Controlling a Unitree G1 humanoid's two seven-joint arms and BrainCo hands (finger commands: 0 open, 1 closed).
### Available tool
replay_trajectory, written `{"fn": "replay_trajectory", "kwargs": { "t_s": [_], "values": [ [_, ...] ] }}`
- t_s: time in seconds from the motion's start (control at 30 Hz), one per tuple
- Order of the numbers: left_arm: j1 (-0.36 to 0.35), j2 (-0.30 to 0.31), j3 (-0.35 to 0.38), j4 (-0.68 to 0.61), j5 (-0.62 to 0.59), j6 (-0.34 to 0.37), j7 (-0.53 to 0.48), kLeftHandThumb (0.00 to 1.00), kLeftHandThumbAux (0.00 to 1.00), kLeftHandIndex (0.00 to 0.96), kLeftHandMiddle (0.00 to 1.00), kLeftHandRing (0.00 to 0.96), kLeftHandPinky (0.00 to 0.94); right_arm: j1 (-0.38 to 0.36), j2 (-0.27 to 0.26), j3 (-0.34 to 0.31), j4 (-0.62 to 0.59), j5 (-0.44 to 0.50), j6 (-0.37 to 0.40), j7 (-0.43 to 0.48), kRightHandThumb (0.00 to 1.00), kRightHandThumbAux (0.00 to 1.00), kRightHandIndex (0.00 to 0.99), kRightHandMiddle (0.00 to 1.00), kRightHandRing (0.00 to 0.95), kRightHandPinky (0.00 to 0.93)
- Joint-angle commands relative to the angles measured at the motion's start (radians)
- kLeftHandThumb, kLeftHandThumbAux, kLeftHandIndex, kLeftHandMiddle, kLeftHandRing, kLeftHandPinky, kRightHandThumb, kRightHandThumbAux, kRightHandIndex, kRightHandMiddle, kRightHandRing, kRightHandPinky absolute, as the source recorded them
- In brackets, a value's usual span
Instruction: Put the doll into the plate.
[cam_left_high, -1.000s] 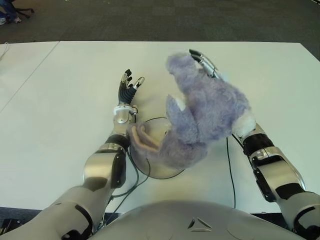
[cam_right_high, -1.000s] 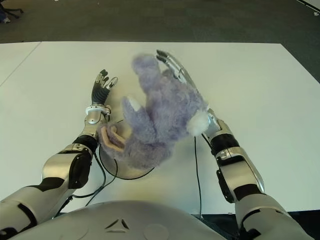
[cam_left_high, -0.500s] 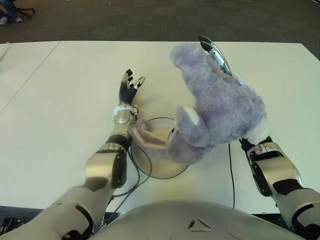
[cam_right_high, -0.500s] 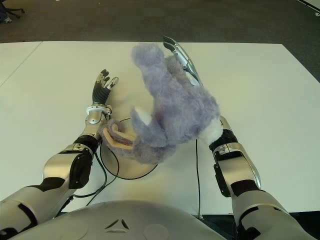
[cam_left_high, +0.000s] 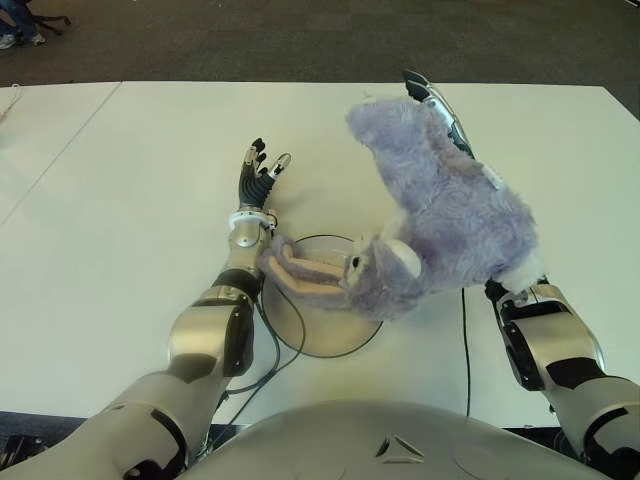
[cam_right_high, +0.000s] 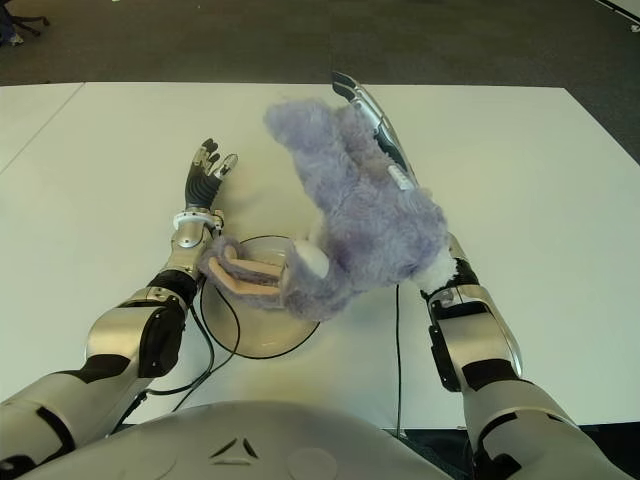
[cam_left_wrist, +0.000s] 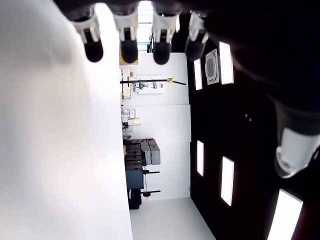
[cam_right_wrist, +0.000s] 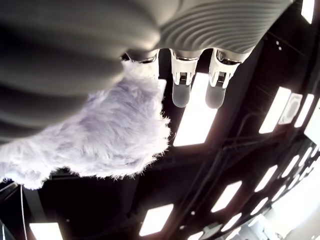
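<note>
White table (cam_left_high: 120, 200): doll (cam_left_high: 440, 220) over plate (cam_left_high: 325, 335)

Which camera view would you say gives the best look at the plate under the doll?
The left eye view: most of the plate's rim and near side show, with the doll's ears and head over its far part. The right eye view shows much the same. Neither wrist view shows the plate; the right wrist view catches only purple fur.

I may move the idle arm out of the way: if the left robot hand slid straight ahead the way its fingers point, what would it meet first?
Nothing, as far as the eye views show. The left robot hand points away from the robot over bare table; the doll and plate lie off that line.
</note>
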Motion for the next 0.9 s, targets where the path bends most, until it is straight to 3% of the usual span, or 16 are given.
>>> {"fn": "replay_trajectory", "kwargs": {
  "t_s": [0.03,0.37,0.9],
  "values": [
    [0.202,-0.071,-0.021,0.132,0.019,0.102,0.023,0.0,0.512,0.0,0.079,0.053,0.0,-0.019,0.011,-0.014,0.015,0.068,0.0,0.064,0.082,0.371,0.0,0.0,0.0,0.0],
    [0.2,-0.072,-0.017,0.134,0.012,0.118,0.01,0.0,0.513,0.0,0.082,0.057,0.0,-0.011,0.02,-0.025,0.017,0.122,0.001,0.138,0.095,0.385,0.0,0.0,0.0,0.0],
    [0.197,-0.077,-0.012,0.135,0.008,0.121,0.012,0.0,0.529,0.0,0.08,0.056,0.007,-0.018,0.027,-0.049,0.028,0.109,-0.004,0.166,0.097,0.376,0.0,0.0,0.0,0.0]
  ]
}}
